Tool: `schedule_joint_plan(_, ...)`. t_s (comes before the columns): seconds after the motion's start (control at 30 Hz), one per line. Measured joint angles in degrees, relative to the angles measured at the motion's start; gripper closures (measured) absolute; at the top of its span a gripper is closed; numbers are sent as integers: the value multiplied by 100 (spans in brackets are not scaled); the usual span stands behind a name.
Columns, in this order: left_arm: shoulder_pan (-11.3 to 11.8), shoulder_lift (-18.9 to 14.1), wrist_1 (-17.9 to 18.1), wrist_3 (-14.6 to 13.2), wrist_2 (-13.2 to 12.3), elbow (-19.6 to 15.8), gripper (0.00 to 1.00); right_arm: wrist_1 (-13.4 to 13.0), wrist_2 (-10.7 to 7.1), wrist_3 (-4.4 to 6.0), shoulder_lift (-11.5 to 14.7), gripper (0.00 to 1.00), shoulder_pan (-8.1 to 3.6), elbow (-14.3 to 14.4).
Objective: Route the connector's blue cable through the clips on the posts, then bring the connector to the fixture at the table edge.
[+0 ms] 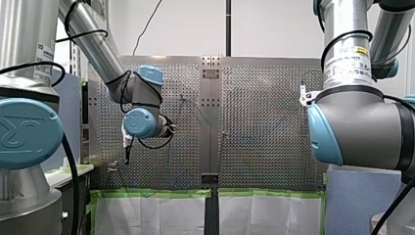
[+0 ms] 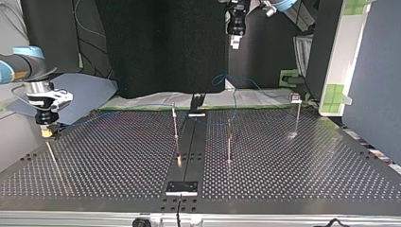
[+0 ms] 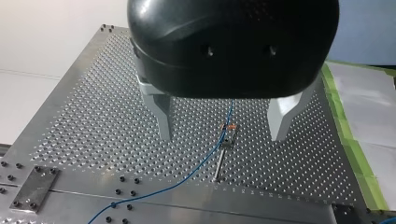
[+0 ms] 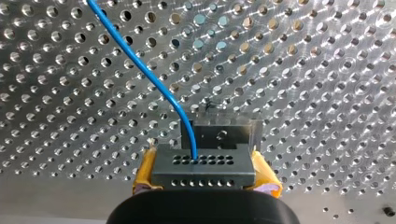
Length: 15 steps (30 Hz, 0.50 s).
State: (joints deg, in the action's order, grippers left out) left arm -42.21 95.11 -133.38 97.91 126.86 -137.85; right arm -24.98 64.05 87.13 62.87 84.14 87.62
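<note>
My right claw (image 4: 204, 173) pinches the connector (image 4: 203, 165); my left claw (image 3: 223, 134) hangs spread above a post (image 3: 218, 165). I'd hold the blue cable (image 4: 140, 60) taut, easing it into the clip (image 3: 229, 132).

Front and top views face each other across the table (image 2: 307, 165), which both wrist views overlook.

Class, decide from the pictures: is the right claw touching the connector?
Touching. In the right wrist view the right claw clamps the connector: its yellow pads press against both sides, with no gap.
</note>
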Motion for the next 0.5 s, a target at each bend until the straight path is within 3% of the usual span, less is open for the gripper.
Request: schedule_joint_plan(0.5, 10, 1, -3, 0, 1, 6, 0, -94, -207, -76, -4, 77, 40, -25)
